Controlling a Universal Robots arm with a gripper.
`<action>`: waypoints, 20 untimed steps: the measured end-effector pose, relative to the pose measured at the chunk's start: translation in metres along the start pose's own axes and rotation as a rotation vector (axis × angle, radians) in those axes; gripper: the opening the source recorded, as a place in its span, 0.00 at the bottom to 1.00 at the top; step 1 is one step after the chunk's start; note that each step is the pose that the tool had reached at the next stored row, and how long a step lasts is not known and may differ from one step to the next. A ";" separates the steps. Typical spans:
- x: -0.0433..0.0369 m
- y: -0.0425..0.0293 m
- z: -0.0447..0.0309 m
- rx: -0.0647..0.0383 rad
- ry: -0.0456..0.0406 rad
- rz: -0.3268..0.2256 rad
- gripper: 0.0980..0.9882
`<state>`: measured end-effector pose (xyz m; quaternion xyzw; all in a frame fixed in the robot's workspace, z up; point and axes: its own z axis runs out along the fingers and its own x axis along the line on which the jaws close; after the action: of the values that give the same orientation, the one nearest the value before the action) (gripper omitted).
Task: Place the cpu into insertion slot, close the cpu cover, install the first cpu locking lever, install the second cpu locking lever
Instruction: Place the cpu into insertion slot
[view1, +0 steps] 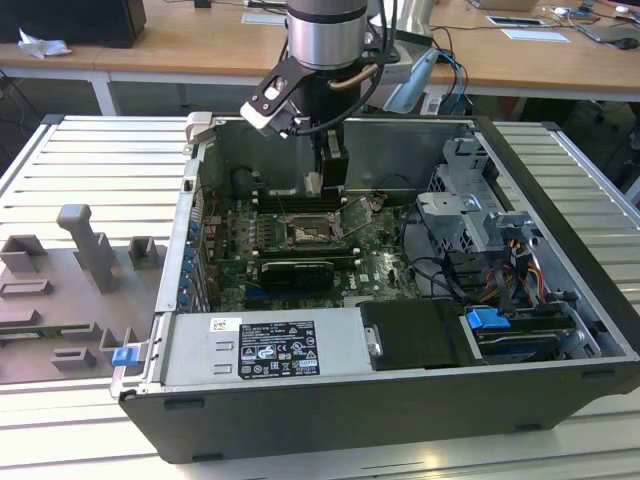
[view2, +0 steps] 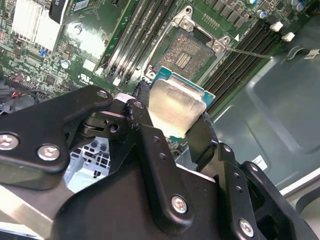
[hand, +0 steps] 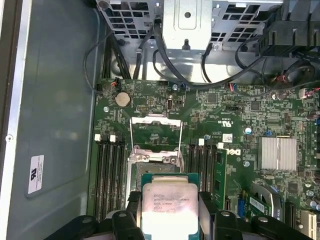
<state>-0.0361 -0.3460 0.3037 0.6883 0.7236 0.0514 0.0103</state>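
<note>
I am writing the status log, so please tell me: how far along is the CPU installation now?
Done: the cpu is picked up, with the gripper shut on it. In hand: it hangs over the insertion slot, which is empty. Left: seating the chip, closing the cpu cover, which lies flipped open, and latching both levers; one locking lever stands free beside the slot.

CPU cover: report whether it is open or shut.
Open: the cpu cover lies flipped back off the insertion slot, leaving its contacts bare.
</note>
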 end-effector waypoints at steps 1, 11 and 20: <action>0.0000 -0.0001 0.0007 0.000 0.0000 0.000 0.50; 0.0008 -0.0055 0.0126 0.000 -0.0022 0.000 0.50; 0.0032 -0.0082 0.0353 -0.002 -0.0061 0.044 0.50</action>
<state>-0.0414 -0.3411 0.2680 0.7043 0.7080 0.0503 0.0122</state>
